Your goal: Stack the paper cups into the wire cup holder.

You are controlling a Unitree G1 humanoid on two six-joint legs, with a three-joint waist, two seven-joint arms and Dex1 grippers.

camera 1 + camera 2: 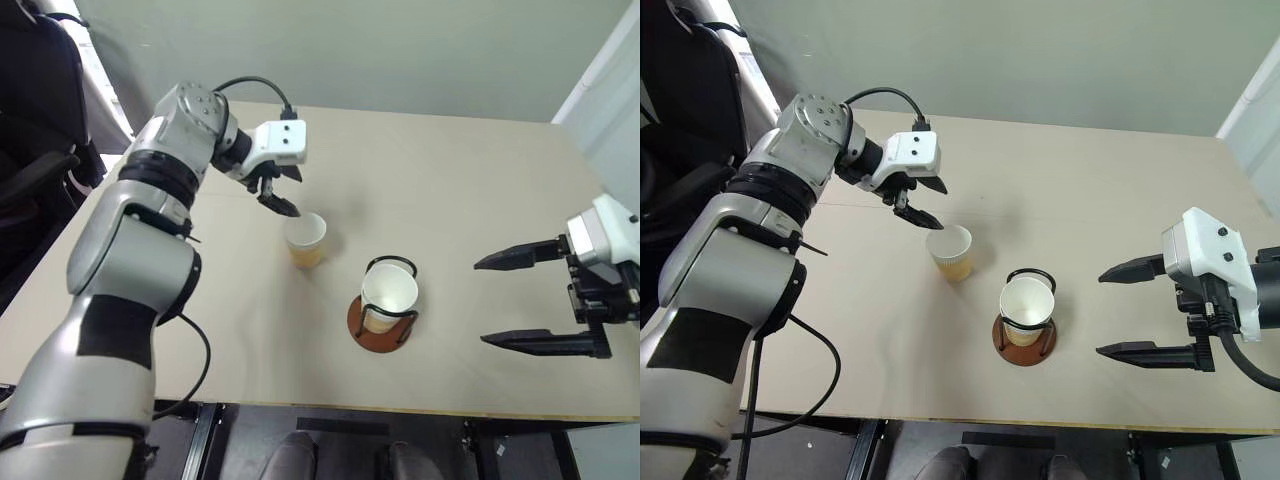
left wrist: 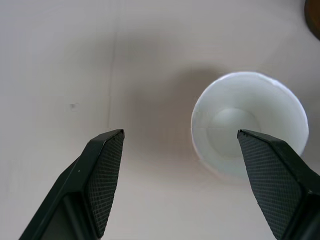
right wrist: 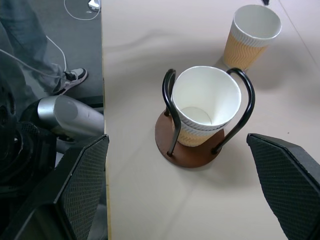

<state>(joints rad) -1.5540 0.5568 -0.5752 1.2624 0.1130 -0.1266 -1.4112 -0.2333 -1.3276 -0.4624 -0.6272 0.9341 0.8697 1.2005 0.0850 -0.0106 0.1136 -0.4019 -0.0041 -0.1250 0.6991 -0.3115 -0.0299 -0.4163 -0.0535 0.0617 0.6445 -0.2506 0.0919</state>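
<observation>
Cups partly stacked now: two sit nested in the wire holder [image 1: 381,322], with ridged rims showing one above the other. One loose cup [image 1: 305,240] left, upright on the tabletop [image 1: 460,180], near the holder on its far left side, not touching it.

Step in hand, by the look of it: going for that loose cup. Left tool [image 1: 279,196] just beside the cup's far rim, fingers wide apart, holding nothing. Pointing down and toward the holder, arm bent at the elbow. From the wrist, one finger [image 2: 102,172] out over bare tabletop, the other finger [image 2: 272,172] over the cup's rim, so not yet square around the cup.

Next, probably: come down around the cup's wall, squeeze softly so the paper keeps its shape, lift, carry over the holder, drop in straight between the black loops.

Right tool [image 1: 528,300] on the other side of the holder, well apart from it, fingers spread wide and empty, pointing toward the holder.
</observation>
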